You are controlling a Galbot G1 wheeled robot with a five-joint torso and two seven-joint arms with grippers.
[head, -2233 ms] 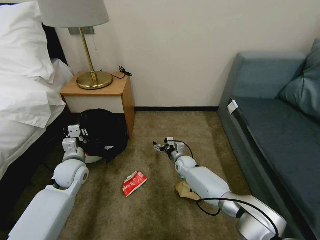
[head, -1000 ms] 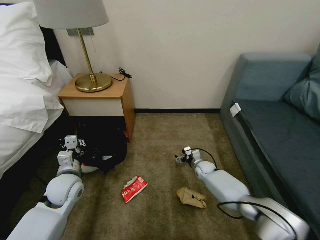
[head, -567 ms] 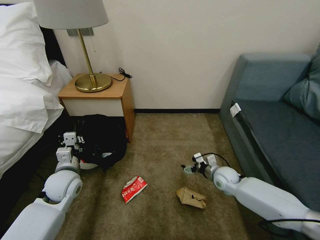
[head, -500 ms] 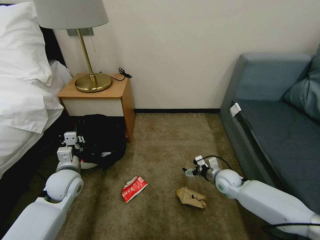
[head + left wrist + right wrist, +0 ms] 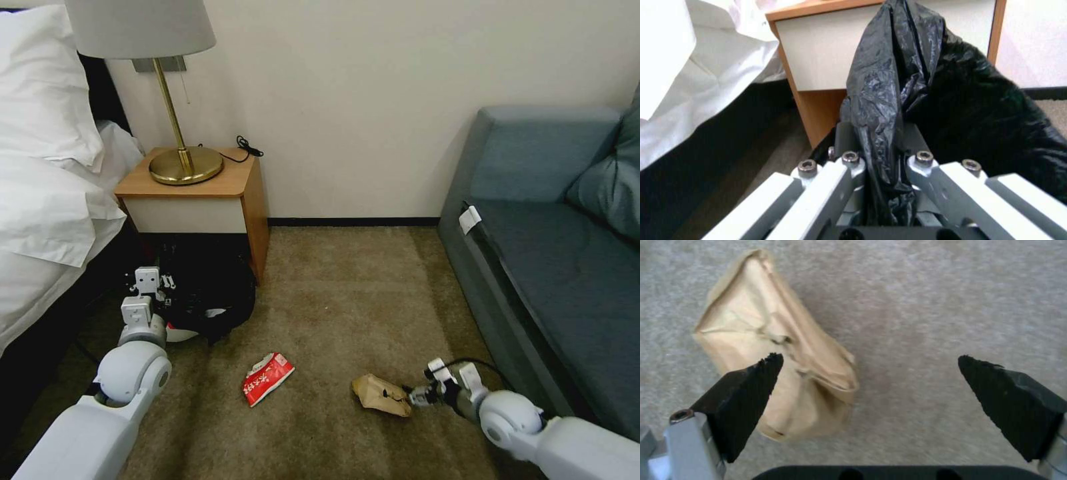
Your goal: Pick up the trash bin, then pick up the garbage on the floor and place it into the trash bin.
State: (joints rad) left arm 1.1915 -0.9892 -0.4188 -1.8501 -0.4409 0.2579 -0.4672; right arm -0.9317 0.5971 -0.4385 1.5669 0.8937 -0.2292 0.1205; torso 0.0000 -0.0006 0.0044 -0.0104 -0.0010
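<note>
The trash bin's [image 5: 175,333] white body is mostly hidden under its black bag [image 5: 907,100] (draped).

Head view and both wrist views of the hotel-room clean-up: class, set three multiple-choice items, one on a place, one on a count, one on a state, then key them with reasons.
1. Where does the tan paper bag lie?
A. on the carpet by the right gripper
B. on the nightstand
C. on the sofa

2. How many litter items lie on the open carpet in the head view?
A. none
B. two
C. five

3. What is the left gripper doing?
A. hanging open
B. shut on the trash bin liner
C. holding the lamp

Key: 1 A, the bag lies at the open right gripper's tips. 2 B, the bag and the red-and-white packet. 3 B, black plastic is pinched between its fingers in the left wrist view.
</note>
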